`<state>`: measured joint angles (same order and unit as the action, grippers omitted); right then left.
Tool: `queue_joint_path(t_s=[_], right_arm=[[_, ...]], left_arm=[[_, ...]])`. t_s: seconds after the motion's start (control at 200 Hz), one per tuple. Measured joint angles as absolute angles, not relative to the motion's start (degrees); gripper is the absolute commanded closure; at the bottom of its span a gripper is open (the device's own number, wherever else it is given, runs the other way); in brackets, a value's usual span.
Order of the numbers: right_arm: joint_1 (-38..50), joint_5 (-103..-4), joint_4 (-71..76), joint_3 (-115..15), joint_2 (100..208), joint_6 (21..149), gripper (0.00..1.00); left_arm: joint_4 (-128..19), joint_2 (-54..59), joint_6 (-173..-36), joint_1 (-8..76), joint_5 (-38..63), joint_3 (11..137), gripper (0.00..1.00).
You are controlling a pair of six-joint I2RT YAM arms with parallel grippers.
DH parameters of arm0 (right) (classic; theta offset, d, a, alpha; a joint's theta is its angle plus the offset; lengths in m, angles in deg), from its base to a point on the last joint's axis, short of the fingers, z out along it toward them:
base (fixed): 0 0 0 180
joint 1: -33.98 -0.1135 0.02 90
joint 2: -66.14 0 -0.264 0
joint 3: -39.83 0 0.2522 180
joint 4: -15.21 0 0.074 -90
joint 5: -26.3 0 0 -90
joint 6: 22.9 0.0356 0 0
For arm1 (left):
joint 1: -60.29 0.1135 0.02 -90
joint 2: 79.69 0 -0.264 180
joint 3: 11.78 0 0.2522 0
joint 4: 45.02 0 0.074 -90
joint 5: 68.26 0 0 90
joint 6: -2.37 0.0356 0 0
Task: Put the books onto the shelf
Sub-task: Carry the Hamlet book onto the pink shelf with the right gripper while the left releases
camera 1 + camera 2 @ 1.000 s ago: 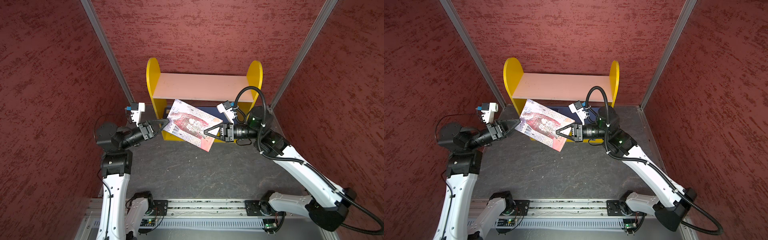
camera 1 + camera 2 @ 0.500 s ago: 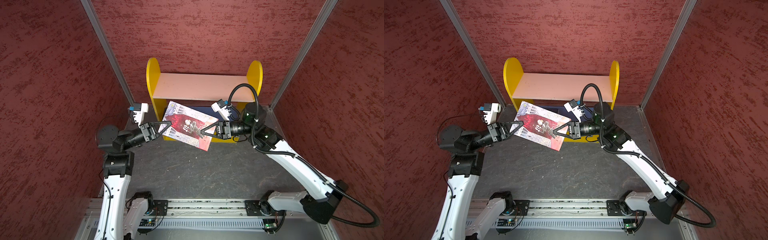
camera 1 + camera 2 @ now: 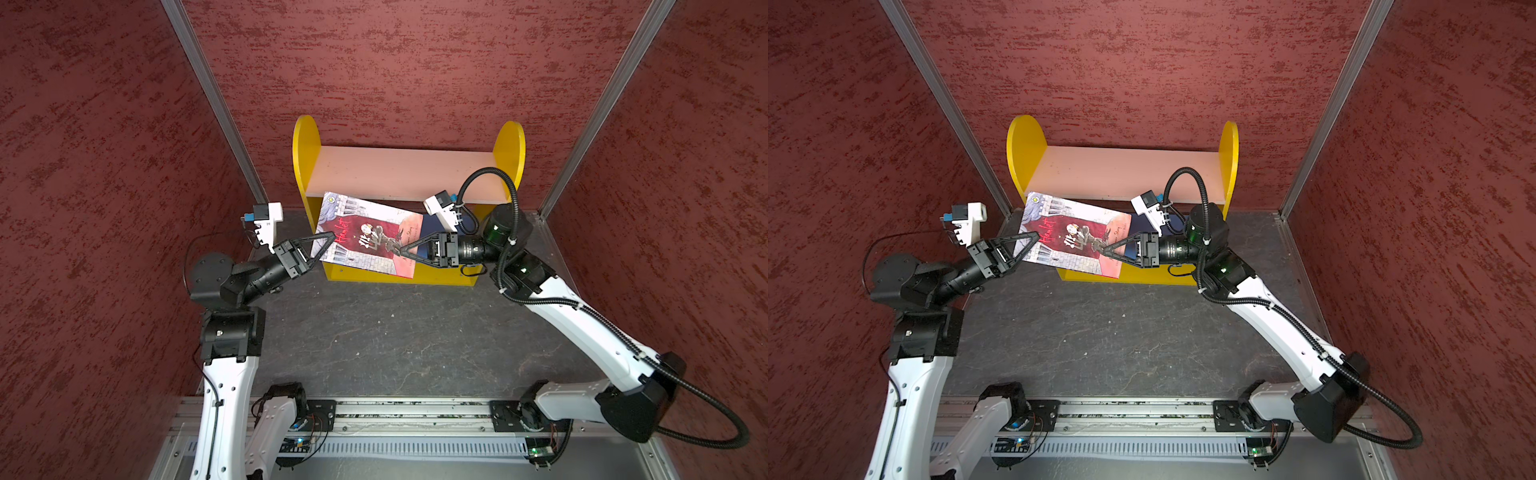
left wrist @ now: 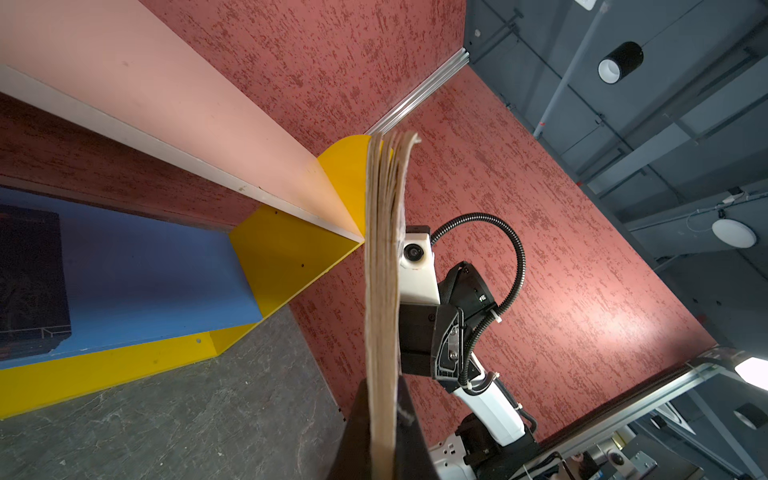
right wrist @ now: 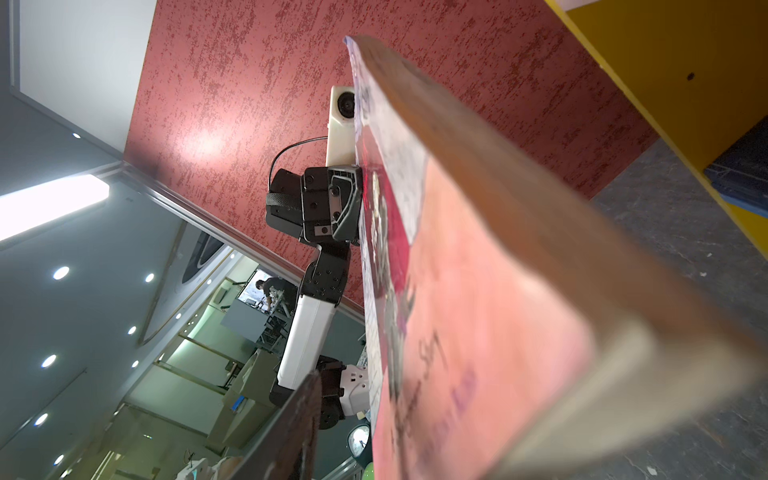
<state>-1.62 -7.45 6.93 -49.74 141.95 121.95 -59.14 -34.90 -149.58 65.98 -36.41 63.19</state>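
Pink book (image 3: 365,232) tilted before shelf (image 3: 409,172) – L fingers (image 3: 330,236) clamp edge, R fingers (image 3: 406,249) parted.

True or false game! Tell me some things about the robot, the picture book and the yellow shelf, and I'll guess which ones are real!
1. The left gripper is pinching the picture book by its edge. True.
2. Books stand on the pink upper board of the shelf. False: that board is bare.
3. On the blue lower board sits a dark book. True.
4. The picture book is tucked inside the shelf. False: it is held in the air in front of it.
5. The shelf's side panels are green. False: they are yellow.
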Motion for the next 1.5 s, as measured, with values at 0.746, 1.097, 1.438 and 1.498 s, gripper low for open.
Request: queue_joint_path(t_s=[0.746, 1.097, 1.438, 1.498], right_arm=[[-1.3, -10.6, 13.4, -55.5, 148.4, 127.8, 1.0], [0.9, -10.8, 0.9, -71.2, 155.0, 122.1, 1.0], [3.6, -11.7, -17.8, -91.4, 167.1, 115.3, 1.0], [3.7, -12.4, -21.5, -95.9, 169.8, 113.8, 1.0]], left_arm=[[-68.7, -33.5, -143.7, 66.7, -26.7, 65.5, 0.28], [-80.3, -38.2, -133.9, 69.4, -18.2, 68.7, 0.18], [-81.5, -39.6, -133.0, 69.6, -18.6, 67.2, 0.19], [-81.4, -39.5, -133.2, 69.6, -18.9, 66.6, 0.19]])
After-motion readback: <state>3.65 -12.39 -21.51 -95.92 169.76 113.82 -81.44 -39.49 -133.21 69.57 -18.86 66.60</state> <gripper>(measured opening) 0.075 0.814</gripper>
